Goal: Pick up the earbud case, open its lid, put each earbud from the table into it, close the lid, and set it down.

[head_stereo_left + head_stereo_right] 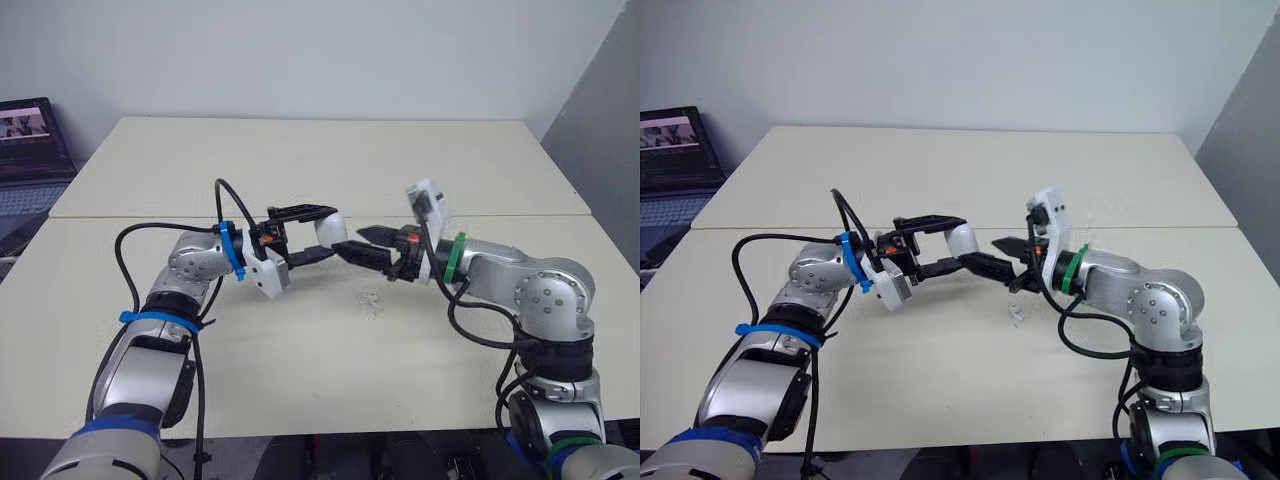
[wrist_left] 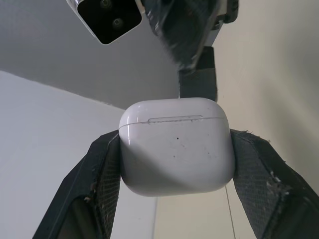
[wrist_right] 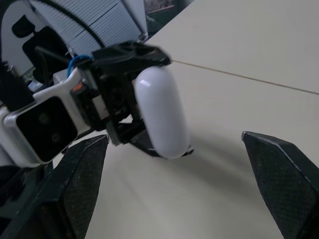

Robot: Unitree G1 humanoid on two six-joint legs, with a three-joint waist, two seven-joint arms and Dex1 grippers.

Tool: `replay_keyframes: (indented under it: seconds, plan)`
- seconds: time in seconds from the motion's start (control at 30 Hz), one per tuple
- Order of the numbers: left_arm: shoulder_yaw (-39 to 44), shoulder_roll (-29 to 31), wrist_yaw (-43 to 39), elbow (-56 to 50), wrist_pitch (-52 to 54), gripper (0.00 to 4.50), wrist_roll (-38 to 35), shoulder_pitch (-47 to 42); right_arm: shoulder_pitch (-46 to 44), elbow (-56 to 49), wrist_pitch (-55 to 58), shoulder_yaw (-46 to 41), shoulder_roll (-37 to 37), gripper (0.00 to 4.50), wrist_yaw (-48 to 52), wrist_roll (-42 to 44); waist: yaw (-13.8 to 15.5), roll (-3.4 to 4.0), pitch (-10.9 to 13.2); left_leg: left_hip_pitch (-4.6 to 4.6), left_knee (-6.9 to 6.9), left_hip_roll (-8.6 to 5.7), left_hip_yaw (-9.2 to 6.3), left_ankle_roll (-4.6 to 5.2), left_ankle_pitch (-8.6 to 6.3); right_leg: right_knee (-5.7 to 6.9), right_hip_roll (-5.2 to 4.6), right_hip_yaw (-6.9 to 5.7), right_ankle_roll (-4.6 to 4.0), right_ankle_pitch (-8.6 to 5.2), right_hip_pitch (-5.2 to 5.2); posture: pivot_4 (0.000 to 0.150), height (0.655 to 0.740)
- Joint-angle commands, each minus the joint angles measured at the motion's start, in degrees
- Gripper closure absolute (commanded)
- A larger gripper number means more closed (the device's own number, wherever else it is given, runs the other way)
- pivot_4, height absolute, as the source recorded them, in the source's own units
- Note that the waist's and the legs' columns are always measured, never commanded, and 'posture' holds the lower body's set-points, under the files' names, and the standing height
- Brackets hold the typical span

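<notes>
The right gripper [image 3: 174,140] has its two black fingers [image 3: 75,189] spread wide apart, touching nothing. Beyond the gap between them, the left gripper [image 3: 157,102] clamps a white earbud case [image 3: 162,112], seen edge-on, with one black finger on each side. A white camera housing [image 3: 42,127] sits behind the left gripper. A seam [image 3: 249,78] crosses the cream table [image 3: 259,45].

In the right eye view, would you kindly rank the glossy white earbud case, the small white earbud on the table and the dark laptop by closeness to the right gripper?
1. The glossy white earbud case, held aloft just in front of the right gripper.
2. The small white earbud, on the table just below it.
3. The dark laptop, far off to the left.
</notes>
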Motion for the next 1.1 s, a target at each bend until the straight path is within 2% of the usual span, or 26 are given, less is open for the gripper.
replay_keyframes:
  seconds: [0.03,0.33,0.67,0.7,0.73,1.03,1.1]
  plan:
    - [-0.12,0.61,3.22,0.47,-1.21,1.67,1.23,-1.96,-0.1,-1.97,-1.17,-0.3,0.49,0.0,0.7,1.09,0.0,0.0,0.0,0.0,0.0,0.0,0.0,0.0,0.0,0.0,0.0,-0.01,0.01,0.0,0.0,0.15,0.74]
    - [-2.81,0.36,7.94,-1.02,-3.36,1.67,3.95,-2.32,-1.53,0.26,-4.63,1.6,4.51,0.0,-1.57,-2.91,0.0,0.0,0.0,0.0,-0.01,0.02,0.02,0.0,0.0,0.02,0.0,-0.03,0.01,0.01,-0.04,0.15,0.74]
    - [-4.67,1.43,11.14,-1.96,-3.39,1.67,5.16,-2.23,-1.8,0.79,-5.44,2.17,5.5,0.0,-1.6,-4.06,-0.01,0.0,0.0,0.0,-0.02,0.02,0.01,0.0,0.0,0.02,0.0,-0.02,0.01,0.01,-0.05,0.15,0.74]
    - [-4.74,1.45,11.36,-2.0,-3.26,1.67,5.2,-2.32,-1.79,0.87,-5.53,2.2,5.54,0.37,-1.53,-4.21,-0.01,0.0,0.0,0.0,-0.02,0.02,0.0,0.0,0.0,0.02,0.0,-0.02,0.01,0.01,-0.05,0.15,0.74]
    - [-4.85,1.52,11.57,-2.06,-3.22,1.67,5.31,-2.37,-1.78,0.91,-5.6,2.27,5.53,0.53,-1.35,-4.34,0.0,0.0,0.0,0.0,-0.02,0.02,0.01,0.0,0.0,0.02,0.0,-0.02,0.01,0.01,-0.05,0.15,0.74]
    - [-6.28,2.18,12.85,-3.37,-3.06,1.67,5.17,-1.74,-1.54,0.91,-6.76,3.58,5.45,3.47,-0.35,-6.08,-0.01,0.0,0.0,0.0,-0.02,0.02,0.01,-0.01,0.0,0.03,0.0,-0.01,0.01,0.0,-0.06,0.15,0.74]
    - [-6.62,2.3,12.96,-3.61,-2.99,1.67,5.03,-1.63,-1.51,0.89,-7.12,3.73,5.45,3.51,-0.14,-6.54,-0.01,0.0,0.0,0.0,-0.01,0.02,0.02,0.0,0.0,0.03,0.0,-0.02,0.01,0.01,-0.06,0.15,0.74]
